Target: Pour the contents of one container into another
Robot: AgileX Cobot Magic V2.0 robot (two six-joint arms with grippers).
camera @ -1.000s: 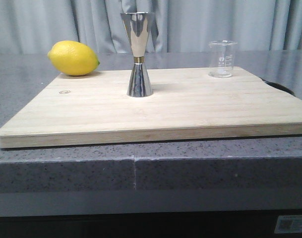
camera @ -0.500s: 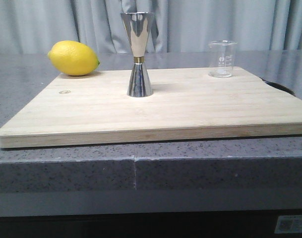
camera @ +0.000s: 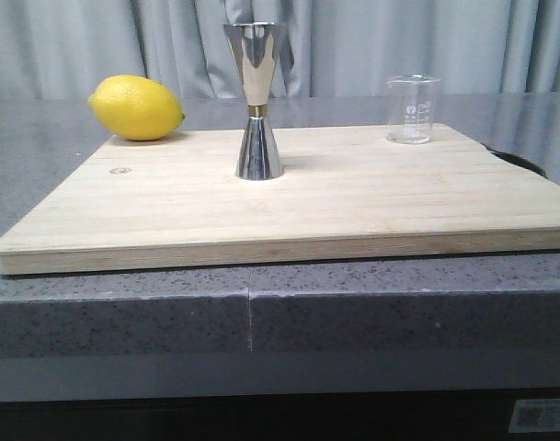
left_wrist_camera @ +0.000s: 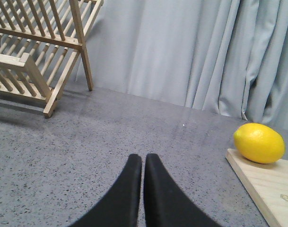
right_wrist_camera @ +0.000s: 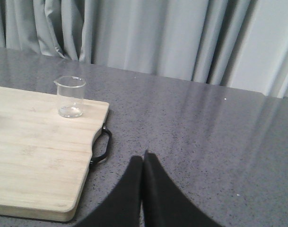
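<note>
A small clear glass beaker point(camera: 413, 109) stands upright at the far right of the wooden cutting board point(camera: 353, 211); the right wrist view shows the same beaker point(right_wrist_camera: 70, 96) near the board's black handle point(right_wrist_camera: 100, 145). The tall steel jigger point(camera: 257, 101), hourglass-shaped with a gold band, stands upright mid-board. Neither gripper appears in the front view. My left gripper point(left_wrist_camera: 143, 160) is shut and empty over the grey counter, left of the board. My right gripper point(right_wrist_camera: 143, 158) is shut and empty over the counter, right of the board and apart from the beaker.
A yellow lemon point(camera: 135, 107) rests on the board's far left corner, and the same lemon point(left_wrist_camera: 258, 143) shows in the left wrist view. A wooden dish rack point(left_wrist_camera: 37, 52) stands on the counter further left. Grey curtains hang behind the counter.
</note>
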